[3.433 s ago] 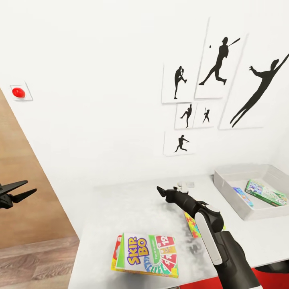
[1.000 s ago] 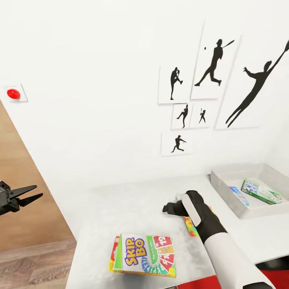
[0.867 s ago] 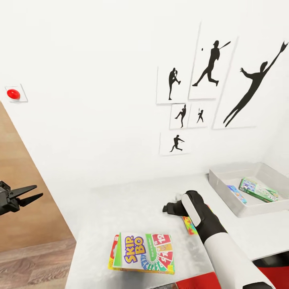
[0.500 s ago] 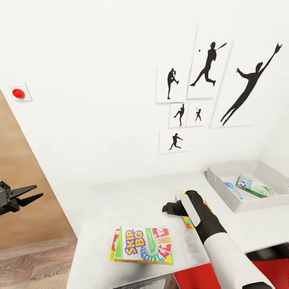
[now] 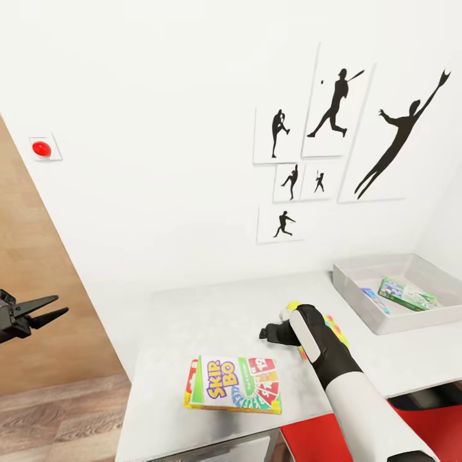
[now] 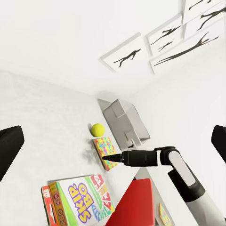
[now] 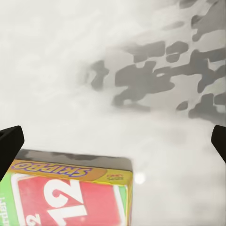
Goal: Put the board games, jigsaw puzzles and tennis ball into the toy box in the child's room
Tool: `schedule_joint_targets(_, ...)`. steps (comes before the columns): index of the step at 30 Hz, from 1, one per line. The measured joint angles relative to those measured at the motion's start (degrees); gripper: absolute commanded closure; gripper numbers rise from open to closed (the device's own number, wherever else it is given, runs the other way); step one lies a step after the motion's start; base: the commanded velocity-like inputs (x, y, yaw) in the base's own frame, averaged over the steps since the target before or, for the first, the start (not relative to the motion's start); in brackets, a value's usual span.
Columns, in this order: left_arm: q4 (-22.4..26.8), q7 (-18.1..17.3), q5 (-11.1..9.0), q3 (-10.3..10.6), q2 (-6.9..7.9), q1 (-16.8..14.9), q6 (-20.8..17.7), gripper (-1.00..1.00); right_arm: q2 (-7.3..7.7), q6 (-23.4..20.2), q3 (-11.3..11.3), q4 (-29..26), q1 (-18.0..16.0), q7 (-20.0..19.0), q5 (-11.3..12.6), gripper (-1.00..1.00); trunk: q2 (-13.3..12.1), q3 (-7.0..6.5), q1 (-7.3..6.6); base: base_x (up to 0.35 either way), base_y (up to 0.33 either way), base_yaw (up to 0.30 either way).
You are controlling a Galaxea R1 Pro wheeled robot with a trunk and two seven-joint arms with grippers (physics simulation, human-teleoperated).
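Already the toy box (image 5: 359,301) at the far right of the table (image 5: 192,321) holds two flat printed boxes: a green one (image 5: 408,293) lying in it and a thinner blue one (image 5: 375,300) leaning at its near wall. By that count two of the three board games look done. One game remains out, the Skip-Bo box (image 5: 234,384), lying flat near the table's front edge. A coloured jigsaw puzzle (image 6: 107,151) lies between that box and the bin; whether it is one sheet or two stacked I cannot tell. One tennis ball (image 6: 98,129) sits just beside the puzzle. So my reckoning is three or four toys left to move.

The right gripper (image 5: 264,333) hangs low over the table just beyond the Skip-Bo box, its fingers spread wide and empty in its wrist view. The left gripper (image 5: 46,310) hovers off the table's left side, jaws apart, holding nothing
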State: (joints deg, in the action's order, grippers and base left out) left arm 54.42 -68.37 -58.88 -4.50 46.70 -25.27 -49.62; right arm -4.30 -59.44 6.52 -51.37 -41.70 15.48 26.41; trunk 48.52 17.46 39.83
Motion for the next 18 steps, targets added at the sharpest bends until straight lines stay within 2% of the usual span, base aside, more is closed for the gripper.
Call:
schedule_joint_targets(12, 0.0, -0.2, 0.0, 0.1, 0.01, 0.0, 0.6, -1.0, 0.15, -0.1, -0.2, 0.2, 0.0, 0.0, 0.1, -1.0, 0.0, 0.0, 0.02, -0.143, -0.013, 0.0)
schedule_joint_targets(18, 0.0, -0.2, 0.0, 0.0, -0.01, 0.0, 0.6, -1.0, 0.18, 0.0, -0.3, 0.4, 0.0, 0.0, 0.2, -1.0, 0.0, 0.0, 0.0, -0.042, -0.014, 0.0)
